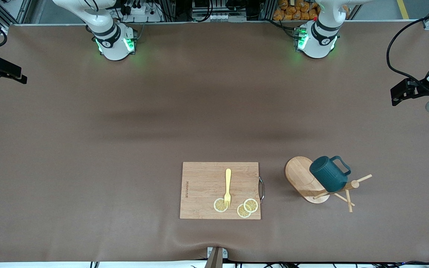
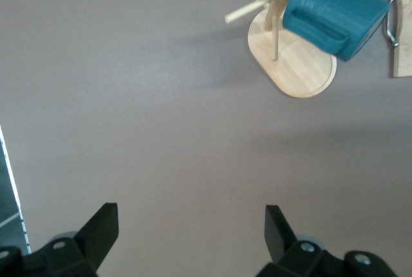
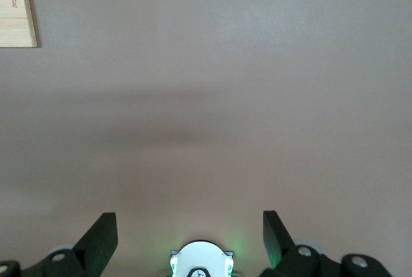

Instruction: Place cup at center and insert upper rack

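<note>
The dark teal cup hangs tilted on a peg of the light wooden mug tree, which stands on the table near the front camera, toward the left arm's end. In the left wrist view the cup and the tree's oval base show well away from my left gripper, which is open, empty and high over bare table. My right gripper is open and empty, high over the table near its own base. Both grippers show in the front view.
A rectangular wooden cutting board lies beside the mug tree, toward the right arm's end, with a yellow fork and three lemon slices on it. Its edge shows in the left wrist view and its corner in the right wrist view.
</note>
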